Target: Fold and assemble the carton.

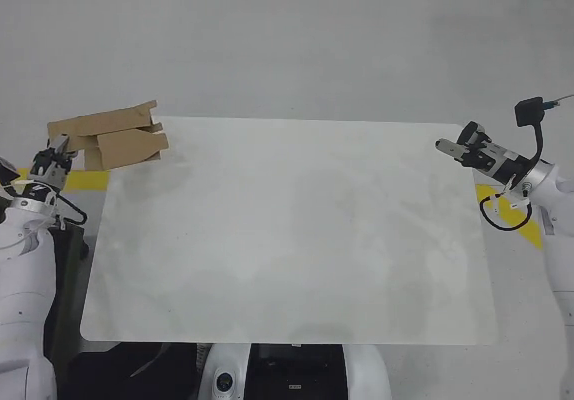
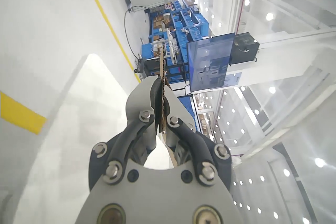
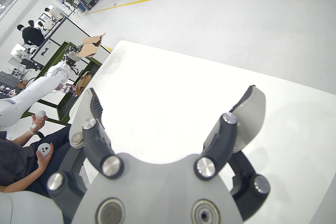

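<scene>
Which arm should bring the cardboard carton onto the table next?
Left: the left gripper is shut on the carton at the table corner; the right gripper is open and empty, far across the table.

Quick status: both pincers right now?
Left pincer: closed on the flat carton.
Right pincer: open, holding nothing.

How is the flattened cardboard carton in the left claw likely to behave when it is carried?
Probably light: the left claw holds the carton up by one edge alone. Likely fairly stiff, since the corrugated board juts out without drooping. Its loose flaps may swing or splay when moved.
</scene>
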Robot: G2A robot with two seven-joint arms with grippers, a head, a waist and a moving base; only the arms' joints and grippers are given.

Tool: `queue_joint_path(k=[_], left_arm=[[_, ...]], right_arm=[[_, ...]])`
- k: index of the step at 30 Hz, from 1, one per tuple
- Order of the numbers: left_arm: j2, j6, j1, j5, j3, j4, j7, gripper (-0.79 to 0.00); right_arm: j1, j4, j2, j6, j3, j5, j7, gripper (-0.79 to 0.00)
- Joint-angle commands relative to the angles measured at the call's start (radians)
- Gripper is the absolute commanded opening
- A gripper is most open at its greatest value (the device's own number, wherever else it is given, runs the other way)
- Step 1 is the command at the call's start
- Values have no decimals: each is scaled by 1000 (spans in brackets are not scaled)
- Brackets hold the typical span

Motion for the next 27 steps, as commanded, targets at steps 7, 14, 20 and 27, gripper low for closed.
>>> queue_joint_path(k=[7,14,20,27], left_arm=[[-22,11,-73,-19,94,-73,-43,-785],[-50,7,-152,-41,207,-83,-92,-785],[-77,4,-196,-57,306,-87,-133,-785],[-105,16,-202,-82,405,-132,-179,-785]], right_arm=[[0,0,0,0,0,0,0,0],[0,0,0,0,0,0,0,0],[0,0,0,0,0,0,0,0],[0,0,0,0,0,0,0,0]])
